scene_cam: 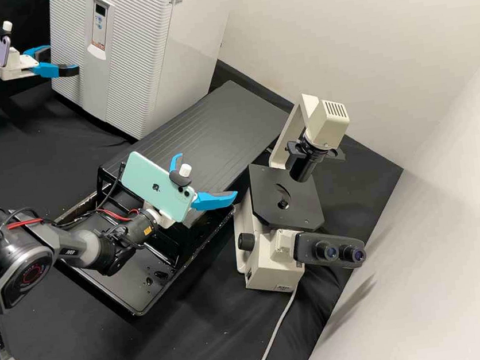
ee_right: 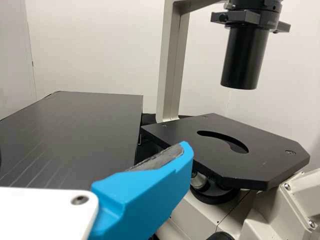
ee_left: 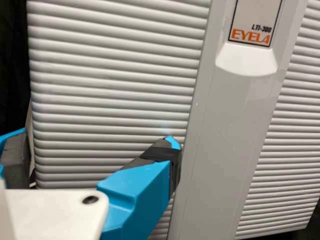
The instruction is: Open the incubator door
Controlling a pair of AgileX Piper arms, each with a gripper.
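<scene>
Standing on black cloth [scene_cam: 22,147] by pale walls [scene_cam: 349,23]: an incubator [scene_cam: 127,54].
Left gripper [scene_cam: 64,60], fingers wide apart, at its front; right gripper [scene_cam: 208,175], fingers spread, near a microscope [scene_cam: 272,263].

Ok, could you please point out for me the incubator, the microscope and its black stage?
Incubator [ee_left: 115,100]: left wrist view, on the ribbed front.
Microscope [scene_cam: 267,269]: high view, on the lower cream body.
Black stage [ee_right: 260,167]: right wrist view, on the flat top, beside the curved slot.
</scene>
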